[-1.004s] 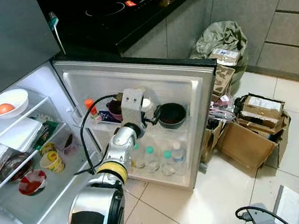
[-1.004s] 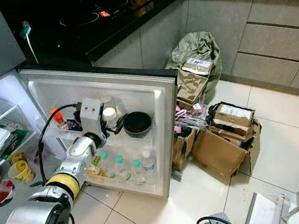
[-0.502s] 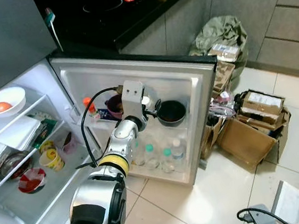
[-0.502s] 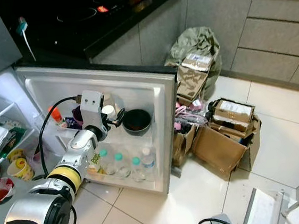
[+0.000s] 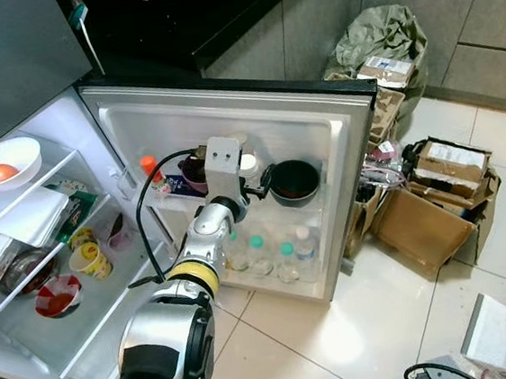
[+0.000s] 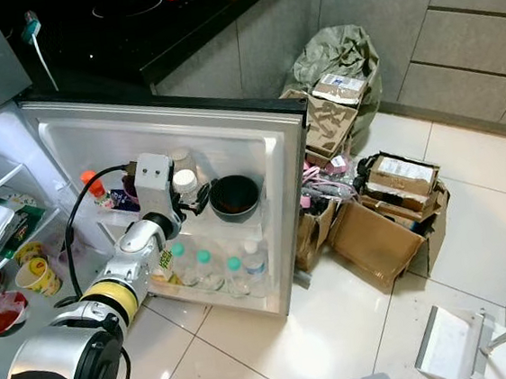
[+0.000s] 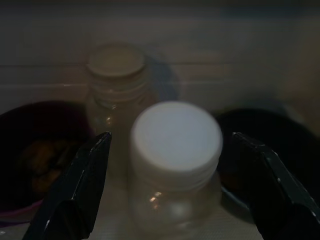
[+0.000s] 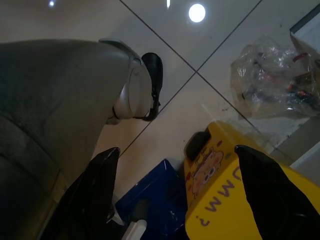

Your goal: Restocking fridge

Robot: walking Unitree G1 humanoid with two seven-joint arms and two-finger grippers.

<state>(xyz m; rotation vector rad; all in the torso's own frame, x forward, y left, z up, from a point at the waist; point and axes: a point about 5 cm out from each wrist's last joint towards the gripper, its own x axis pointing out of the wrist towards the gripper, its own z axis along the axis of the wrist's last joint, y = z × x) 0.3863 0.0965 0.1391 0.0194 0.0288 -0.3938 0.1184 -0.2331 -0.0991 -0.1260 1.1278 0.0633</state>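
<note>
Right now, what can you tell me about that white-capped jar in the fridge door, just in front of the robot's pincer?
The white-capped jar is a small clear container, glass or plastic by its shine, with a wide round white screw lid. It stands upright on the upper shelf of the open fridge door, between a purple bowl and a black bowl, with a similar jar behind it. The left pincer is open, one finger on each side of the jar, not touching it.

Both eye views look down from above onto the open fridge door point(image 5: 229, 138). The left wrist view sits close to a jar point(image 7: 175, 150) on that door; the right wrist view faces the floor point(image 8: 200, 100).
</note>
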